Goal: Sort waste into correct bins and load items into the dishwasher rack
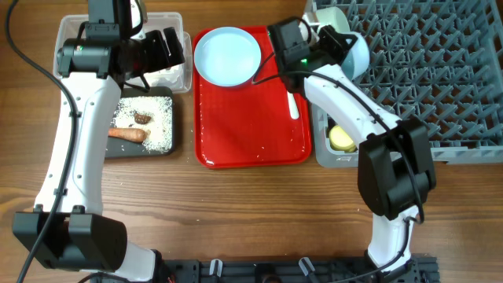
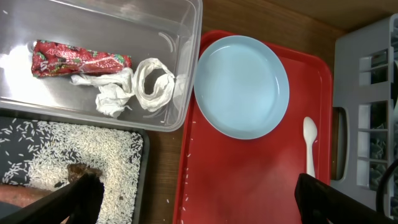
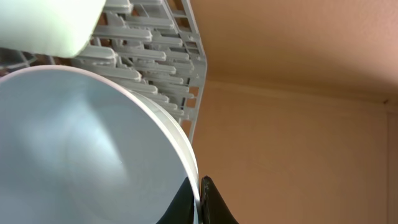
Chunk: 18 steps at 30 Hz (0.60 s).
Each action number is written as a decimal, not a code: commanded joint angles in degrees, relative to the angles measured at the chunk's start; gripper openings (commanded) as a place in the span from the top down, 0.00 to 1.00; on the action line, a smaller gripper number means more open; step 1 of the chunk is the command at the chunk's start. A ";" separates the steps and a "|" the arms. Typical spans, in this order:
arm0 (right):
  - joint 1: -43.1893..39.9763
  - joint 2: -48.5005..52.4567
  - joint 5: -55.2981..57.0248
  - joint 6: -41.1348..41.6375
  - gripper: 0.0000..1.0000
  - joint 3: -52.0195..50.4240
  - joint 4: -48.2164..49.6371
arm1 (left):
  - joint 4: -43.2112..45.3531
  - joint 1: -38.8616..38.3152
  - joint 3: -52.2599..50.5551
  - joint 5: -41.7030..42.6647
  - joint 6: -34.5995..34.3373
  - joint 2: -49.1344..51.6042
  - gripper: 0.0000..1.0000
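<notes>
My right gripper (image 1: 343, 49) (image 3: 199, 202) is shut on the rim of the pale blue bowl (image 1: 360, 56) (image 3: 81, 155), holding it tilted at the left edge of the dishwasher rack (image 1: 424, 71) (image 3: 155, 56). A pale green bowl (image 1: 330, 16) (image 3: 43, 25) sits in the rack beside it. A yellow cup (image 1: 342, 139) is in the rack's front-left compartment. My left gripper (image 1: 167, 49) (image 2: 199, 205) is open and empty above the clear tub (image 1: 179, 79) (image 2: 180, 37), which holds the red wrapper (image 2: 78, 62) and tissue (image 2: 134, 90). The pale blue plate (image 1: 228, 55) (image 2: 241, 86) and white spoon (image 1: 293, 106) (image 2: 309, 143) lie on the red tray.
The black tray (image 1: 169, 145) (image 2: 142, 180) holds rice (image 1: 157, 126) (image 2: 68, 162), a carrot stick (image 1: 128, 134) and a brown lump (image 1: 142, 118) (image 2: 79, 171). The red tray (image 1: 251, 126) (image 2: 249, 180) lies between the bins and the rack, with a few rice grains at its left edge.
</notes>
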 commanded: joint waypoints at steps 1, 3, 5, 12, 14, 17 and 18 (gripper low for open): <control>-0.98 1.22 0.39 -0.37 0.96 -0.22 0.15 | 0.11 0.26 0.68 -0.31 -0.07 -0.15 0.00; -1.97 1.22 3.41 -1.40 0.96 -0.22 0.55 | 0.13 0.26 0.68 -0.31 -0.07 -0.15 0.00; -3.08 1.22 5.77 -1.66 0.96 -0.22 0.55 | 0.11 0.26 0.68 -0.31 -0.07 -0.15 0.00; -4.20 1.22 2.75 -1.57 0.96 -0.26 0.11 | 0.11 0.26 0.68 -0.31 -0.07 -0.15 0.00; -3.34 1.22 1.14 -1.36 0.96 -0.26 -0.92 | 0.11 0.26 0.68 -0.31 -0.07 -0.15 0.00; -1.84 1.22 -2.19 -1.14 0.96 -0.28 -3.15 | 0.11 0.26 0.68 -0.31 -0.07 -0.15 0.00; -1.14 1.22 -3.41 -1.11 0.96 -0.57 -3.52 | 0.11 0.26 0.68 -0.31 -0.07 -0.15 0.00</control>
